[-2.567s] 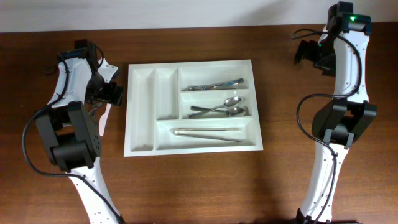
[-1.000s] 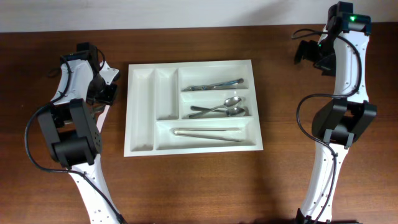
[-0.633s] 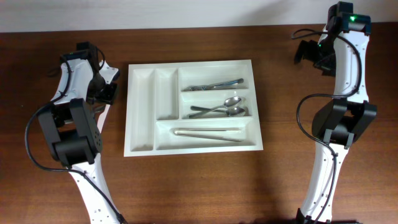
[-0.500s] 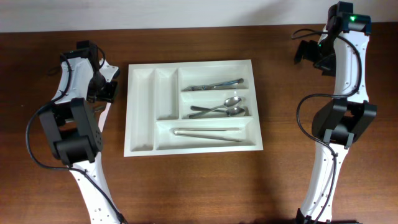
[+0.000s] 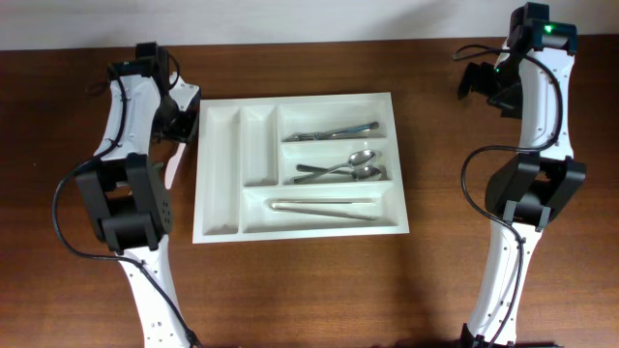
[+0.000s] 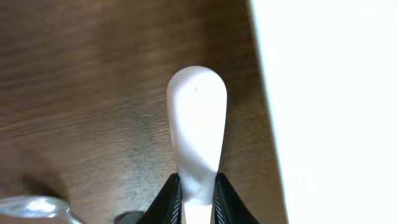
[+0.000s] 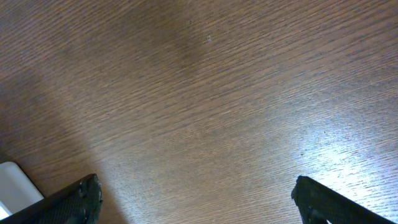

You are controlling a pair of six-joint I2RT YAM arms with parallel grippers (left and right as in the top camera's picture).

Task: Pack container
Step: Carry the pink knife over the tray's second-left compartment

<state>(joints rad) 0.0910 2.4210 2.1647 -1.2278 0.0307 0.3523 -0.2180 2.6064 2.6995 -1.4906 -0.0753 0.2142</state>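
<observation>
- The large white rectangular plastic cutlery tray (image 5: 221,232) lies flat mid-worktop, its long axis running left-right.
- The left pincer (image 6: 196,193) is clamped on a white round-ended plastic handle (image 6: 196,118), just beside the tray's left rim.
- The right pincer (image 7: 198,198) gapes wide, well apart from the tray.
- Brown wooden worktop (image 5: 319,290) shows all round the tray, widest on the right side.

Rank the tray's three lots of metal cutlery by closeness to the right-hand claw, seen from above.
From the right gripper:
1. Cutlery pair, top long compartment.
2. Spoons, middle long compartment.
3. Long utensil, bottom long compartment.
</observation>
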